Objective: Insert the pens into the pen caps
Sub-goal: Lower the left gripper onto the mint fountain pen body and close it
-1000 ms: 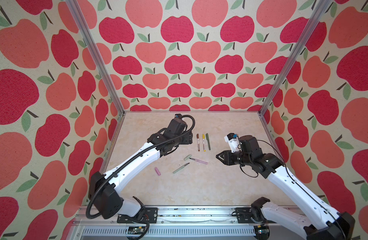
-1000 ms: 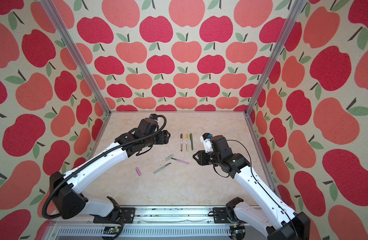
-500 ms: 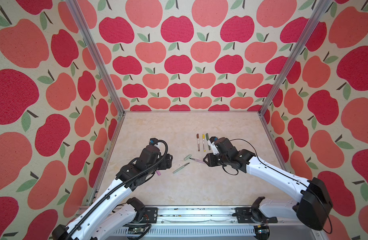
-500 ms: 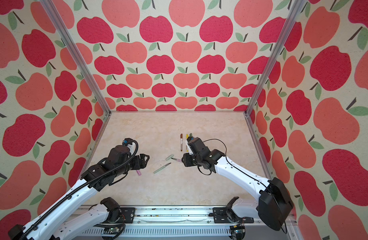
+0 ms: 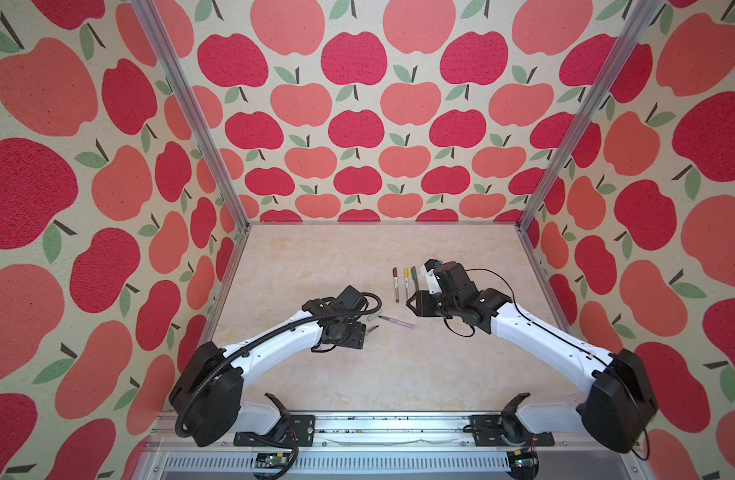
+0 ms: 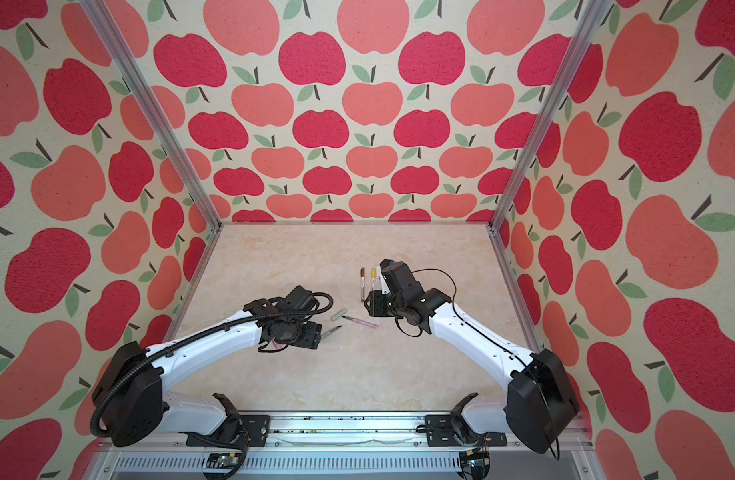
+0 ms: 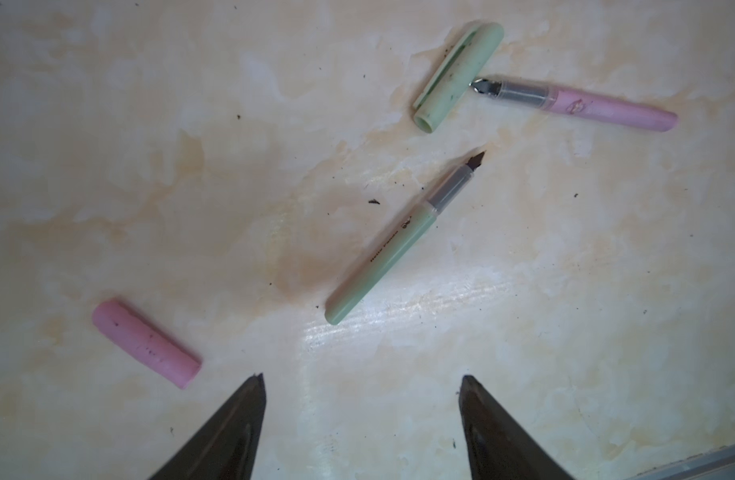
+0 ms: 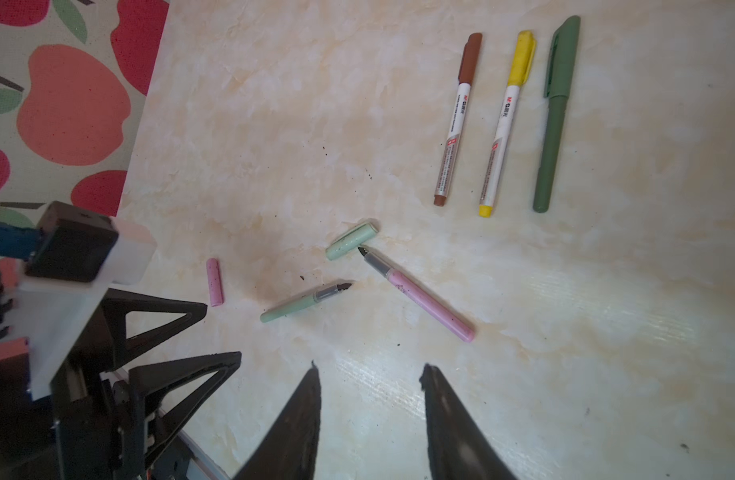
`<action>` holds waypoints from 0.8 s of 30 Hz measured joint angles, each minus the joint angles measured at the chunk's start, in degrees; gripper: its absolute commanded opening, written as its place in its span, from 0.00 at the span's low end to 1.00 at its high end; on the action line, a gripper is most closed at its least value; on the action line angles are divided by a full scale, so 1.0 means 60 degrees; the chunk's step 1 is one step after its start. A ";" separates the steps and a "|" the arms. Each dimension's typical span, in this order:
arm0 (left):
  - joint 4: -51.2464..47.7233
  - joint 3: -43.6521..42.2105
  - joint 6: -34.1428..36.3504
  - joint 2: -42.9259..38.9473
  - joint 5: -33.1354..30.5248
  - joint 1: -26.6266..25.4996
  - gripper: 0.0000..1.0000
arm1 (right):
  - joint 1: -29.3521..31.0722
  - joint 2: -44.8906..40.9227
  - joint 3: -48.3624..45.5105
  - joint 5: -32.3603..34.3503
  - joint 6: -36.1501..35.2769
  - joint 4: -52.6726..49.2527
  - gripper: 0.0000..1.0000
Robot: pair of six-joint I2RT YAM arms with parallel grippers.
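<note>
From the left wrist camera, the left gripper (image 7: 362,377) shows its two dark fingers spread wide, with only bare table (image 7: 108,145) between them. The pale green pen (image 7: 382,257) lies uncapped ahead of the fingertips, with a grey nib section exposed. A line of small dark print runs along its barrel, too fine to read. Its nib points toward the pale green cap (image 7: 457,79), which lies apart from it with its clip showing. The pink pen (image 7: 586,106), also uncapped, has a small scribbled mark on its barrel and its nib tip right at that cap's side; whether they touch I cannot tell. The pink cap (image 7: 145,343) lies alone near one finger. From the right wrist camera, the right gripper (image 8: 369,366) has its fingers parted with nothing in the gap. Beyond the loose pens lie three capped ones, parallel and apart. The brown-capped pen (image 8: 457,120) and yellow-capped pen (image 8: 505,124) have white barrels printed with a small logo beginning with M and columns of tiny unreadable text. The dark green pen (image 8: 553,124) is plain. The table's edge runs along the apple-print wall (image 8: 66,104) on the left gripper's side. In both top views the capped three lie just 12 o'clock of the table's middle, caps toward 12. The right gripper (image 5: 409,302) hovers at their 6 o'clock ends. The pink pen (image 5: 399,322) sits mid-table with its nib toward 9, and the left gripper hangs at 9 o'clock of it. Open surface runs to the rail (image 5: 399,428) at 6 o'clock and to the walls at 9, 12 and 3.
</note>
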 measured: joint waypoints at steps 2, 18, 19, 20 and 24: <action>0.0084 0.0357 0.0280 0.0743 0.0007 -0.0073 0.71 | -0.0055 0.0000 0.0004 -0.0106 0.0069 -0.0036 0.43; 0.0667 0.1319 0.1723 0.3042 -0.0095 -0.0131 0.49 | -0.0015 -0.0470 -0.0335 -0.0095 0.0069 0.0200 0.44; 0.0670 0.1322 0.1767 0.3085 -0.0095 -0.0131 0.47 | -0.0018 -0.0608 -0.0397 -0.0069 0.0066 0.0197 0.44; 0.0670 0.1326 0.1781 0.3136 -0.0095 -0.0131 0.44 | -0.0018 -0.0732 -0.0430 -0.0011 0.0062 0.0186 0.44; 0.0663 0.1515 0.1818 0.3377 -0.0073 -0.0131 0.32 | -0.0080 -0.1075 -0.0433 0.0164 -0.0011 0.0149 0.44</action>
